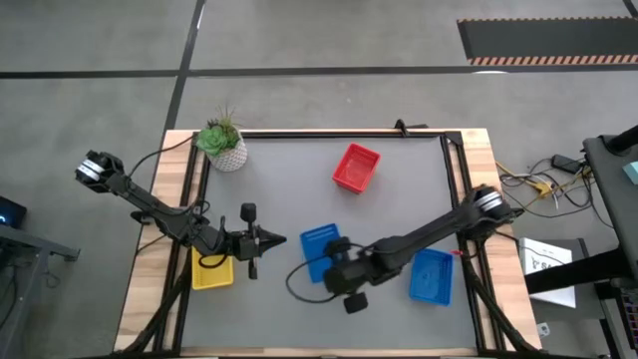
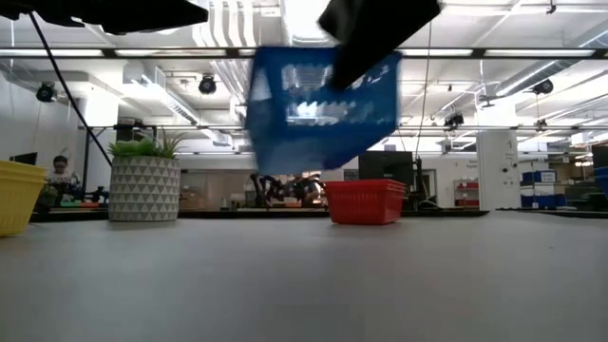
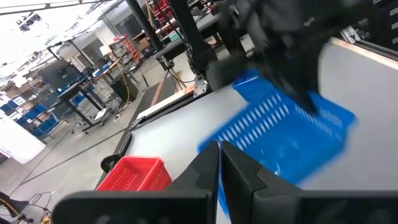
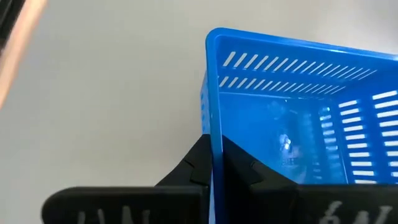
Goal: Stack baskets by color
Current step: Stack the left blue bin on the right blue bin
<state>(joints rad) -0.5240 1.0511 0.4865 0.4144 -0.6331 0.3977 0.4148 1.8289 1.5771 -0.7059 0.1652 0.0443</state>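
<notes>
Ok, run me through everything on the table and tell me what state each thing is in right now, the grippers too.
Held blue basket: lifted clear of the table, tilted, gripped by one wall.
Right gripper: shut on the held blue basket's wall.
Left gripper: shut, empty, beside the yellow basket.
Second blue basket: resting on the table, open side up.
Red basket: on the table, upright.
Yellow basket: on the table, upright.
Potted plant: standing upright.

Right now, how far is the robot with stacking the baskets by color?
Done: hard to tell; the red basket and yellow basket may already be stacks. In hand: the right gripper is shut on a blue basket, lifted off the table. Left: setting it into the other blue basket. The left gripper waits shut.
</notes>
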